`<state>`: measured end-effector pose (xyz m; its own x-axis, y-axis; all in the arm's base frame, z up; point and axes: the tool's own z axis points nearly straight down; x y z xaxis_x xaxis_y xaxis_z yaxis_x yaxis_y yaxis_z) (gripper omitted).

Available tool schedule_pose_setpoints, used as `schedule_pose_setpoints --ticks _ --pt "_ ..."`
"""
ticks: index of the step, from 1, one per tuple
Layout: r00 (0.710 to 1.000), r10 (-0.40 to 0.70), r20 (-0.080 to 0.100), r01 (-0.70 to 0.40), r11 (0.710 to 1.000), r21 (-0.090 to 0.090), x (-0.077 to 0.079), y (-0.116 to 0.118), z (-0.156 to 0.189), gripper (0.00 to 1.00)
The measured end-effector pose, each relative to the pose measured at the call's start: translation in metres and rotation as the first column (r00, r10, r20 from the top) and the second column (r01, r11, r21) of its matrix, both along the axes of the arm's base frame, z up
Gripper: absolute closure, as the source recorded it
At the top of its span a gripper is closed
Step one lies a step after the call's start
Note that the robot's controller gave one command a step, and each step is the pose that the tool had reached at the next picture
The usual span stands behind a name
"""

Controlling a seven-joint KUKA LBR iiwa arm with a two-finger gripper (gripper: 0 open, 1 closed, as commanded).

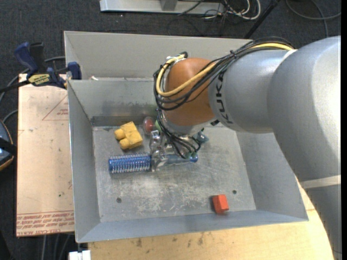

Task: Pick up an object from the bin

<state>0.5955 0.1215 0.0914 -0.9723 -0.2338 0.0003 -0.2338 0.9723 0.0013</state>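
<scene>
My gripper (165, 147) is low over the middle of the bin floor, under the arm's orange cover. Right beneath it lies a blue brush (130, 164), its bristled head pointing left and its handle running right under the gripper. The gripper sits at the join of head and handle, touching or nearly touching it. Just left of the gripper, nearer the back wall, a yellow block (129, 135) rests on the floor. A small reddish thing (148, 124) shows at the cover's left edge, partly hidden.
A small orange-red block (219, 203) lies alone near the bin's front right. The arm and its cover hide the back right part of the bin floor.
</scene>
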Motion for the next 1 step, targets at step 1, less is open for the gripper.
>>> schedule_pose_setpoints --ticks 1 --pt "0.971 0.238 0.01 -0.238 0.971 -0.002 -0.0185 -0.0198 0.2131 1.0"
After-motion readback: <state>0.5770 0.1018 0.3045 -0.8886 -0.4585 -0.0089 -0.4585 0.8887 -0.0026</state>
